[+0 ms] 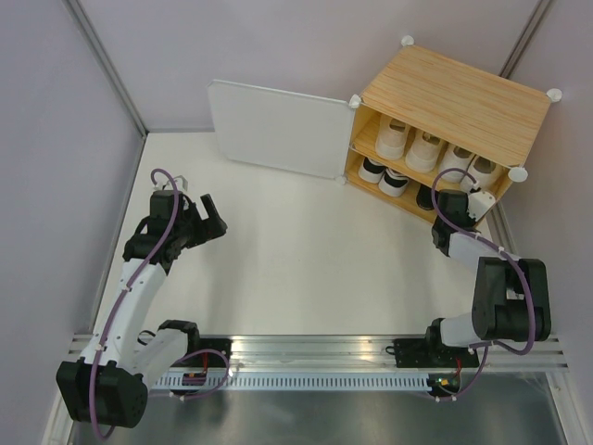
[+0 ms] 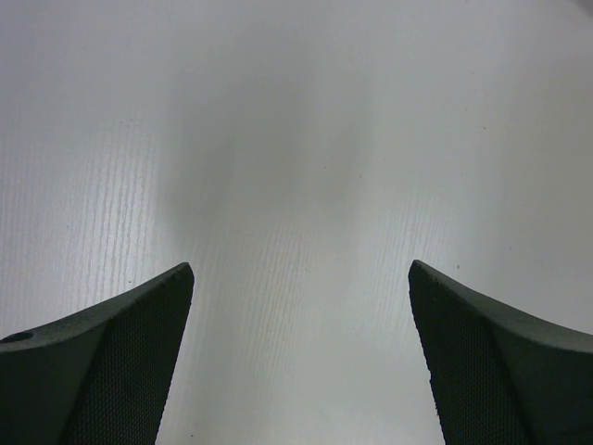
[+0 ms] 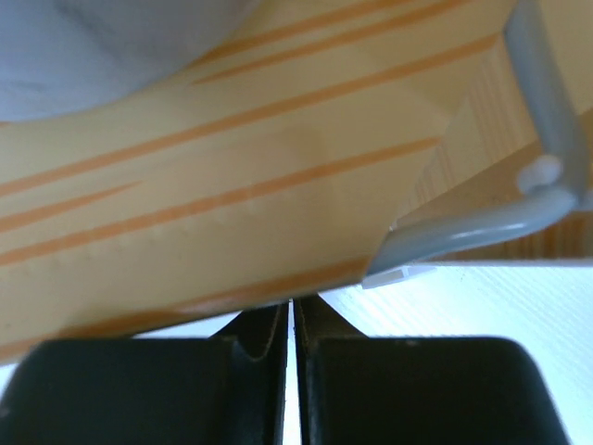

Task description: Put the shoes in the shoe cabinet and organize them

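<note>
The shoe cabinet (image 1: 454,93) stands at the far right with its white door (image 1: 278,130) swung open to the left. White shoes (image 1: 426,148) line its upper shelf. White shoes with black trim (image 1: 384,176) and a black shoe (image 1: 426,196) sit on the lower one. My right gripper (image 1: 452,198) is at the cabinet's lower right front. In the right wrist view its jaws are shut (image 3: 292,306) just under a wood-grain panel (image 3: 232,185), with nothing seen between them. My left gripper (image 1: 211,215) hangs wide open (image 2: 301,278) over bare table at the left.
A white frame bar (image 3: 547,139) of the cabinet runs close to the right gripper's right side. The open door juts out over the far middle of the table (image 1: 306,250). Grey walls close in the left and back sides.
</note>
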Robot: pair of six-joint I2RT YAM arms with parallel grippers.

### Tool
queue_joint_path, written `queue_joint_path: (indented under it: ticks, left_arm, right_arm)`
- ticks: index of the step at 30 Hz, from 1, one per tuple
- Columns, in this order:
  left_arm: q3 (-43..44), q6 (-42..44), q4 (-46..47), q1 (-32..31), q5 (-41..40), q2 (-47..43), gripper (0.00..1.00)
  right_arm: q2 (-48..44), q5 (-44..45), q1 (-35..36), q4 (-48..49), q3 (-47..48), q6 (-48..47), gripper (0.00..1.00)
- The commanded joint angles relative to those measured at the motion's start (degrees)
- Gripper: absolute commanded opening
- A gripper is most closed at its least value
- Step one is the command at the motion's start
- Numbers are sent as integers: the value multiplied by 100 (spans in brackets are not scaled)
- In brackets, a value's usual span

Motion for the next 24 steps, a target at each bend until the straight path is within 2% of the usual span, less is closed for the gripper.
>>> queue_joint_path:
  ticks: [1,12,18,24]
  left_arm:
    - [-13,213,173,-9,-104,-80,100]
    - [-13,213,173,-9,-104,-62,100]
    - [-5,221,173,-9,-244,-63,100]
    - [-5,213,173,-9,-227,-45,100]
  right_arm:
    - [189,-47,-166,469,152,36,4]
    - [83,-319,-192,1736,46,-289,7]
    - [452,-136,-201,1648,160,-176,8]
    - [725,40,-368,955,468,53,12]
